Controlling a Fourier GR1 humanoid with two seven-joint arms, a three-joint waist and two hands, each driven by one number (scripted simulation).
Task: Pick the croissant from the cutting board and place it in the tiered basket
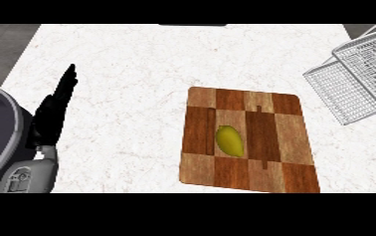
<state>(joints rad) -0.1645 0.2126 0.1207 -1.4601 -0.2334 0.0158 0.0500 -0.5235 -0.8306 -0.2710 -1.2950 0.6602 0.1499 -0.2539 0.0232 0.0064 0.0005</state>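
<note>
Nearest the lens: left forearm [29, 173], grey, entering at lower left. Left hand [53, 109] above it, black, fingers straight and pointing up the counter, holding nothing. Reads as resting, parked off to the side so as not to block the work area.

Right hand absent from view; nothing to report on it.

Cutting board [249, 139], patchwork of light and dark wood, lying flat on pale marbled counter [147, 60], right of centre. Croissant [230, 141], yellowish, elongated, resting on the board's left-middle part, long axis roughly up and down the view. Untouched; no finger on or beside it.

Tiered basket [343, 78], white wire, at the right edge, partly cut off by the frame, beyond the board's upper right corner and apart from it. Nothing seen in the part that shows.

Relative to the left hand: croissant well apart, to its right and slightly nearer the robot, bare counter and the board's left edge between. Basket on the far side of the board from that hand.

Judgement: pick not yet begun; layout favours the right hand, basket lying on that side.
</note>
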